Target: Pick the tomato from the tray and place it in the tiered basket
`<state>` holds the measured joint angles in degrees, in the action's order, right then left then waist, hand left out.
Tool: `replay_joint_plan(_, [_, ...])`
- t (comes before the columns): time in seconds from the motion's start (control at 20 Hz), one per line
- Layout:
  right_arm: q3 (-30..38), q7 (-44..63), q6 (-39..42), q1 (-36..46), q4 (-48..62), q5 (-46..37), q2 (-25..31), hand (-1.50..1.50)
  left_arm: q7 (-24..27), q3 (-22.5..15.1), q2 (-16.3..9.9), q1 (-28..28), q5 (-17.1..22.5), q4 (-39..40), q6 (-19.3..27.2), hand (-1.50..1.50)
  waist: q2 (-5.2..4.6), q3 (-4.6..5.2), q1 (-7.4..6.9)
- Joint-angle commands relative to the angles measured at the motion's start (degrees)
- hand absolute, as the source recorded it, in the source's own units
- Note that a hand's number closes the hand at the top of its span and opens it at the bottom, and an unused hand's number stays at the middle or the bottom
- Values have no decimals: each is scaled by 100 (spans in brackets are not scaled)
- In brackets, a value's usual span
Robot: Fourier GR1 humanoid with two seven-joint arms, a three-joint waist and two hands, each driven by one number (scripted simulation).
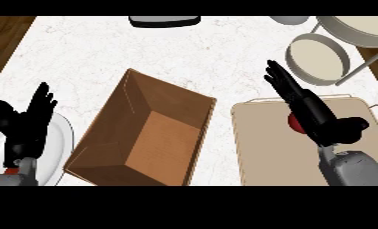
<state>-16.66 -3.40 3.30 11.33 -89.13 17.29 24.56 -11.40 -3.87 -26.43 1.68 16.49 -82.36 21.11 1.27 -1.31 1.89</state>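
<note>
Right hand [314, 113] over the tomato [294, 121] on the tray [273, 148].
Its fingers [279, 79] stretch straight, gripping nothing; left hand [28, 120] rests open, fingers spread, near the desk's [184, 53] edge.

two grey forearms end in black hands, left hand [26, 123] and right hand [314, 113].

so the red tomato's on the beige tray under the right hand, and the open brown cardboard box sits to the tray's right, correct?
Not quite: head view shows the open brown cardboard box left of the beige tray, not right. The red tomato is on it, under the right hand.
</note>
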Motion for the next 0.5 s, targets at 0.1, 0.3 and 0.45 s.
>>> replay_joint_plan(0.1, [1103, 279, -1678, 92, 716, -11, -483, -150, 531, -569, 314, 236, -194, -357, -399, 0, -150, 135, -27])
replay_joint_plan(0.3, [1593, 960, -3147, -82, 1593, -920, 91, -150, 750, -912, 367, 456, -93, -604, -958, 0, -280, 227, 215])
replay_joint_plan(0.45, [2132, 514, -4476, 553, 1710, -431, -1372, -150, 1134, -1242, 634, 424, -49, -421, -1352, 0, -222, 139, -160])
